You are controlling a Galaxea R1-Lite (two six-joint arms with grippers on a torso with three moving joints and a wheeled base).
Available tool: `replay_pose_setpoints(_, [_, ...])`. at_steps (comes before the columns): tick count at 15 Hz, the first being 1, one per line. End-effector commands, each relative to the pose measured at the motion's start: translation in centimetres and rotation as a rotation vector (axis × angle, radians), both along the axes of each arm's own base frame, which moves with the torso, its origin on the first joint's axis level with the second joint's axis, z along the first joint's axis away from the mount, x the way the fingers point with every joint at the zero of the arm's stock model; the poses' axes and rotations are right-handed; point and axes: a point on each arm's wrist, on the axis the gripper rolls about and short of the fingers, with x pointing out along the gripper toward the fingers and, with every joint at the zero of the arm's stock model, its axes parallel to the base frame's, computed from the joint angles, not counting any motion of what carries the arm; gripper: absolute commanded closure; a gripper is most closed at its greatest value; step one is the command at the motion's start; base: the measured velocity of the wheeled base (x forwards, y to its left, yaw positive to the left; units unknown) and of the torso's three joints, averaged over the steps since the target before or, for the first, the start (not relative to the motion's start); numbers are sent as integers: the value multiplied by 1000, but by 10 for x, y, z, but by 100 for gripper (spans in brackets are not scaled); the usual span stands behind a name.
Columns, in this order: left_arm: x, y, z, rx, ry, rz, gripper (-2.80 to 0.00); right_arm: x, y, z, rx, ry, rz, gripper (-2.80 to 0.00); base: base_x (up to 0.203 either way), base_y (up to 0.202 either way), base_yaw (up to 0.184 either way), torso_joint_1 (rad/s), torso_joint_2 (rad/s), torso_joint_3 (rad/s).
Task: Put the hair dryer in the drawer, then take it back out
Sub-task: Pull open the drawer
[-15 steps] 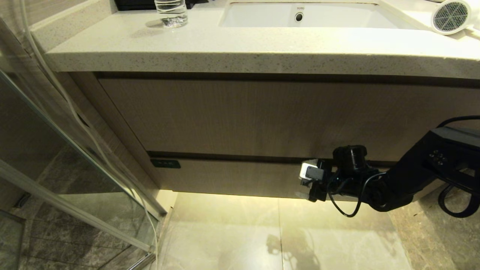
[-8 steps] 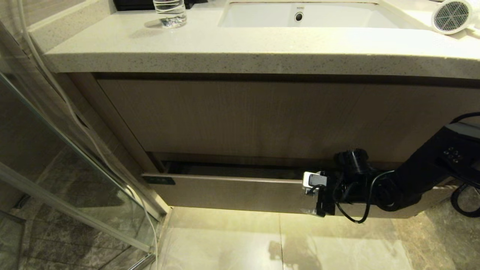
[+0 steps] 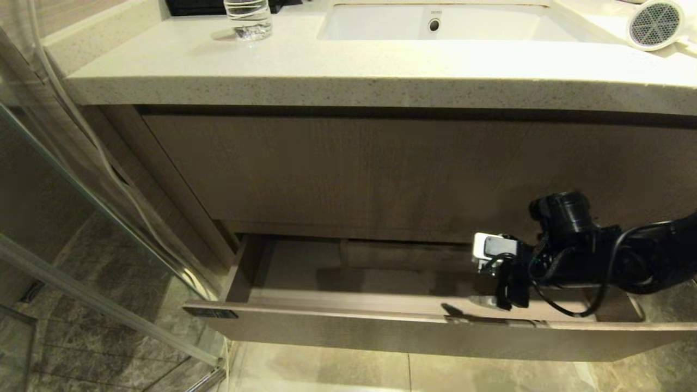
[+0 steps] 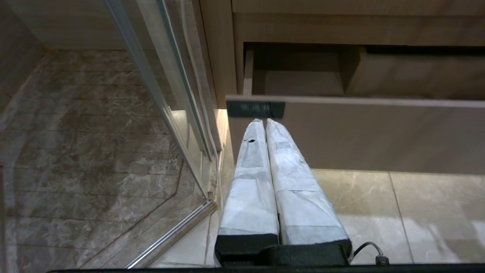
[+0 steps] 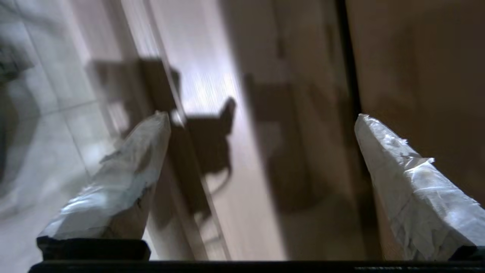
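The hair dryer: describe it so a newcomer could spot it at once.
Start at the pale stone counter and go past the sink to the robot's far right. The hair dryer lies there: white, fat-barrelled, round mesh grille facing out, unlike the clear bottle at the other end.

Matt wood-grain drawer (image 3: pixel 348 332), speckled stone countertop (image 3: pixel 326 71), glossy marble floor (image 3: pixel 326 375)

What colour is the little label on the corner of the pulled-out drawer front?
Dark green, on the light wood-grain drawer. The label shows best in the left wrist view.
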Motion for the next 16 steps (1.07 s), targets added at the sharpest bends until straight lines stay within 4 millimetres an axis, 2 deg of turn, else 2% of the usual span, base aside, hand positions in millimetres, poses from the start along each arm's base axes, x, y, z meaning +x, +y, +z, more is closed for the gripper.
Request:
replay_pose_setpoints(1, [0, 0, 0, 0, 0, 0, 0, -59, -16, 62, 2, -100, 8, -280, 0, 0, 0, 0, 0, 0])
replay_pose_setpoints(3, [0, 0, 0, 0, 0, 0, 0, -124, -30, 100, -3, -182, 11, -280, 0, 0, 0, 0, 0, 0])
replay_pose_setpoints(4, [0, 0, 0, -1, 0, 0, 0, -154, -37, 111, -6, -216, 8, -280, 0, 0, 0, 0, 0, 0])
replay_pose_setpoints(5, [0, 0, 0, -1, 0, 0, 0, -186, -44, 119, -9, -247, 1, 0, 0, 0, 0, 0, 0, 0])
replay_pose_setpoints(8, [0, 0, 0, -1, 0, 0, 0, -262, -61, 130, -13, -369, -30, 0, 0, 0, 0, 0, 0, 0])
replay_pose_setpoints(12, [0, 0, 0, -1, 0, 0, 0, -338, -73, 142, -27, -496, -153, 0, 0, 0, 0, 0, 0, 0])
replay_pose_setpoints(14, [0, 0, 0, 1, 0, 0, 0, -361, -72, 150, -26, -538, -232, 0, 0, 0, 0, 0, 0, 0])
replay_pose_setpoints(16, [0, 0, 0, 1, 0, 0, 0, -373, -68, 171, 15, -603, -319, 0, 0, 0, 0, 0, 0, 0])
